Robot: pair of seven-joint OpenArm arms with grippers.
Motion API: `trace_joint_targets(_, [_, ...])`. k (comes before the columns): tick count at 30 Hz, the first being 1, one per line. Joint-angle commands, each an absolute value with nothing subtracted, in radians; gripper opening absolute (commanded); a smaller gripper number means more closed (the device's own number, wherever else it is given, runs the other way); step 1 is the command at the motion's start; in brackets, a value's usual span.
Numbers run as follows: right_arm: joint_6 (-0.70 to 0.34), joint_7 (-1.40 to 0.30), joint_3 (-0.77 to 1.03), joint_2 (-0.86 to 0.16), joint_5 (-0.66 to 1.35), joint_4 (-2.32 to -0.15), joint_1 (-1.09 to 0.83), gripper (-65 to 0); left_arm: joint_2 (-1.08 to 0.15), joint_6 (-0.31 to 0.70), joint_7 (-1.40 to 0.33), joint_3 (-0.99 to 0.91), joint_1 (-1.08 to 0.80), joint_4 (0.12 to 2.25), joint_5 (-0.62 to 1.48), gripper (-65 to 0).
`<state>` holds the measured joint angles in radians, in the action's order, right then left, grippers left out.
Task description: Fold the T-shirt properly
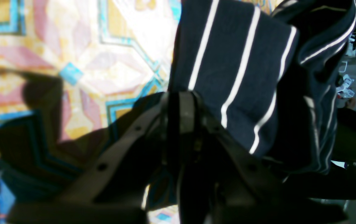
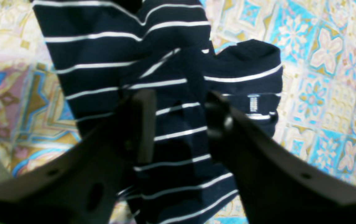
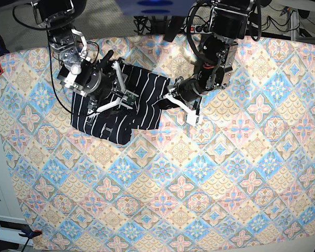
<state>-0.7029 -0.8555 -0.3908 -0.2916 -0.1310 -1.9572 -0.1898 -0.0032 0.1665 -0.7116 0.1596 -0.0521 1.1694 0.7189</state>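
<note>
So the left pincer is clenched tight, and from its wrist view the jaws meet right at the edge of the T-shirt, so I'd say it's pinching a bit of the cloth there, near the shirt's side that faces the middle of the desk. The fabric rises up beside it in a loose fold instead of lying flat. The right pincer is a different story: its jaws stand clearly apart, hovering well above the striped cloth with nothing between them, so it's released and not gripping anything. Moving outward, the shirt sits bunched toward the far corner of the desk on the floral tablecloth, partly doubled over itself, with a small label showing on a flap. Progress-wise I'd call it early to middle: some cloth is folded over, but the outline is lumpy and uneven, so it needs straightening and the final neat folds.
</note>
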Motion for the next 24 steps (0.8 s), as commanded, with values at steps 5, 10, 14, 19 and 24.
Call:
trace_joint_targets(5, [-0.698, -0.814, -0.483, -0.295, -0.125, -1.949, -0.122, -35.5, -0.013, 0.111, -0.765, 0.160, -0.065, 1.153, 0.642, -61.8])
trace_joint_targets(10, [-0.698, -0.808, -0.516, -0.295, -0.127, -1.877, -0.117, -35.7, -0.013, 0.111, -0.765, 0.159, -0.065, 1.153, 0.642, -61.8])
trace_joint_targets(14, [-0.698, -0.805, -0.521, -0.295, -0.127, -1.847, -0.117, -35.7, -0.015, 0.113, -0.765, 0.159, -0.067, 1.153, 0.642, -61.8])
trace_joint_targets(19, [-0.698, -0.746, -0.513, -0.297, -0.127, -1.833, -0.117, -35.8, -0.015, 0.113, -0.765, 0.159, -0.067, 1.153, 0.645, -61.8])
trace_joint_targets(24, [-0.698, -0.697, -0.515, -0.300, -0.128, -1.744, -0.117, -35.8, -0.015, 0.113, -0.765, 0.159, -0.068, 1.153, 0.645, -61.8])
